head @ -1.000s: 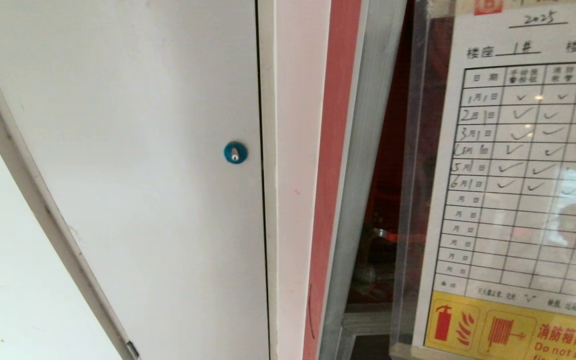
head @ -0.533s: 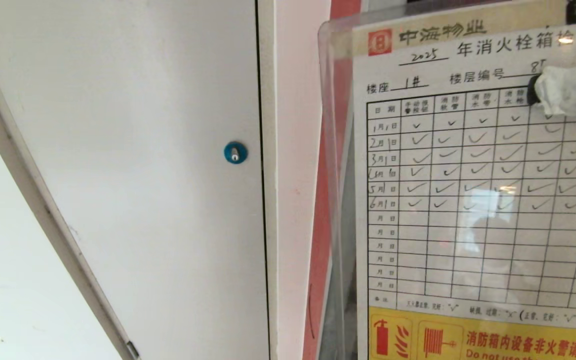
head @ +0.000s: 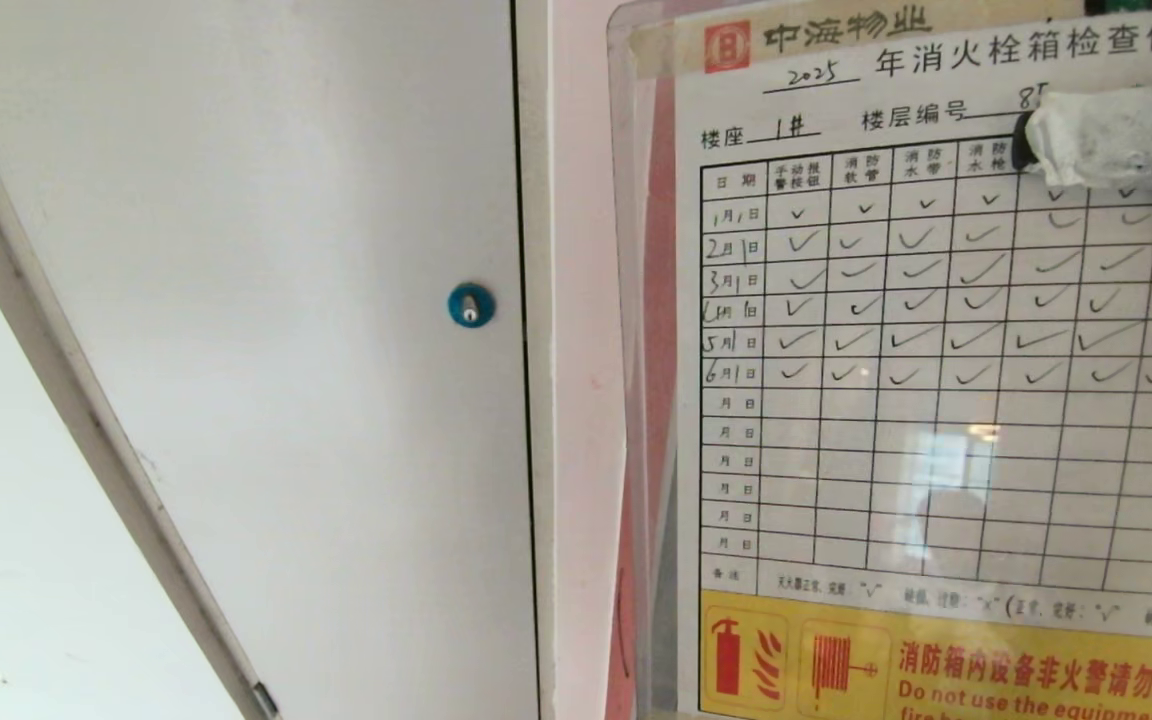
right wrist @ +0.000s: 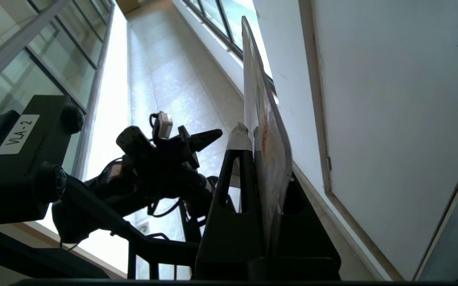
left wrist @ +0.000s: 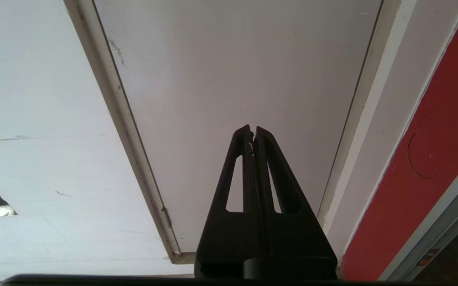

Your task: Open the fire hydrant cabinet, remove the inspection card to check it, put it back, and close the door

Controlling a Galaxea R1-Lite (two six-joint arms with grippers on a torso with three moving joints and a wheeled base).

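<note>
The inspection card [head: 936, 400], a printed checklist grid in a clear plastic sleeve with a yellow warning band along its lower edge, fills the right half of the head view, its face turned square to the camera and its long axis running up and down. It is out of the fire hydrant cabinet and held up for reading. The right hand [head: 1101, 150] comes in from the right edge and is clamped on the card near its upper right part; one tape-wrapped finger [head: 1096, 140] lies across the printed face. In the right wrist view the card stands edge-on between the closed fingers [right wrist: 239, 143], one on each face.

My reading is that the checking step is in hand, and the return comes next. For that, the cabinet matters: only a strip of its red frame [head: 658, 300] shows behind the card's left edge, so the opening lies behind the card, away from the camera, and the card itself hides it. The right hand, already gripping, is the nearer one.

To the left stands the plain white panel door [head: 286, 300] with its round blue lock [head: 471, 305]. The left hand [left wrist: 252, 133] is parked low beside that panel, pressed shut on nothing, well apart from the card.
</note>
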